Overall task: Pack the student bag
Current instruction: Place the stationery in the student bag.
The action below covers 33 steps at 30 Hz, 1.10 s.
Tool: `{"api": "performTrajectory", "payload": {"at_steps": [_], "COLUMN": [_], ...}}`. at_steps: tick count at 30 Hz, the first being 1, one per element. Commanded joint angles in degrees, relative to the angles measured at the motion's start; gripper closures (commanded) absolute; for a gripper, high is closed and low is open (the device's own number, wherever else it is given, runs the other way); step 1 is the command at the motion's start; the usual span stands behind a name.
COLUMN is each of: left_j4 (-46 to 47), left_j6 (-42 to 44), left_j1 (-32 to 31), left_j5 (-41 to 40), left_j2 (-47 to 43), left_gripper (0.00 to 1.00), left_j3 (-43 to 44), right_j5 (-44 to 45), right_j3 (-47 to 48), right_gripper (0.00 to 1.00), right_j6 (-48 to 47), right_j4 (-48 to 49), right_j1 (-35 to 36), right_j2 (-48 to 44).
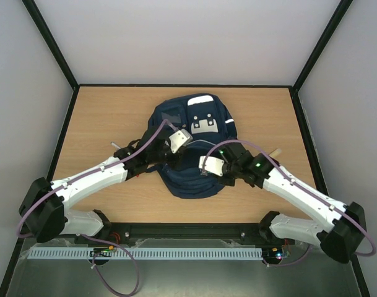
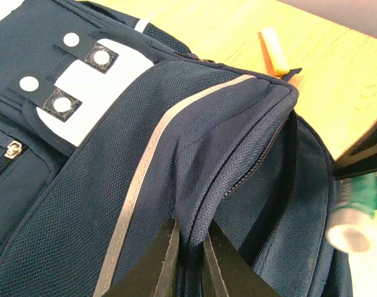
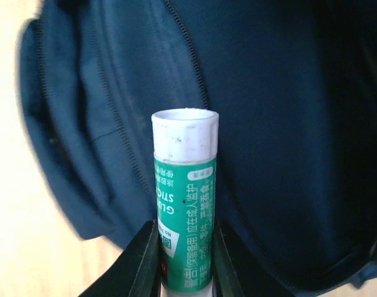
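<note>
Pale wood covers the table (image 1: 114,111), boxed in by plain grey walls. Near the middle of it lies the student bag (image 1: 191,182), navy, front side up, with its white patch (image 2: 95,99) and round snaps toward the far side. From above I see both arms reaching inward over the near half of the bag, one from each side.

On the left wrist view, my left gripper (image 2: 189,238) is nipped tight on a fold of navy fabric at the edge of the bag's opening. The two dark fingers stand almost together with cloth between them. A grey reflective stripe (image 2: 151,167) runs along the panel just beside that fold, and zip teeth curve along the raised lip. Beyond the bag, a short yellow stick (image 2: 273,49) lies on the wood near the bag's corner.

My right gripper (image 3: 185,247) is clamped on a glue stick (image 3: 185,185) with a green label. Its white end points away from the wrist, toward the dark open mouth of the bag. I can't tell whether the stick touches the fabric.
</note>
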Motion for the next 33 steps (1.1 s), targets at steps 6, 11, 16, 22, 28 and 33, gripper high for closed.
{"api": "performTrajectory", "payload": {"at_steps": [6, 11, 16, 22, 28, 33], "left_j4": [5.77, 6.03, 6.04, 6.01, 5.59, 5.90], "left_j6": [-2.78, -3.17, -3.26, -3.77, -3.86, -4.47], "left_j1": [2.07, 2.38, 2.69, 3.37, 3.48, 3.57], "left_j5": [7.01, 7.58, 8.01, 8.18, 7.79, 8.83], "left_j2": [-1.83, -2.33, -2.96, -3.32, -3.65, -3.69], "left_gripper": [0.89, 0.89, 0.89, 0.89, 0.89, 0.89], "left_j3": [1.10, 1.01, 0.84, 0.92, 1.01, 1.17], "right_j5": [18.85, 22.59, 21.03, 14.96, -6.51, -19.85], "right_j3": [5.31, 4.12, 3.78, 6.34, 10.37, 8.58], "right_gripper": [0.99, 0.75, 0.48, 0.41, 0.08, 0.01], "right_j6": [-4.81, -6.13, -1.73, 4.04, 21.59, 30.24], "right_j4": [19.84, 27.42, 25.60, 18.63, 11.87, 5.71], "right_j1": [5.30, 5.40, 5.40, 3.58, -16.86, -36.47], "right_j2": [11.82, 15.19, 13.17, 7.87, -0.63, 2.97]}}
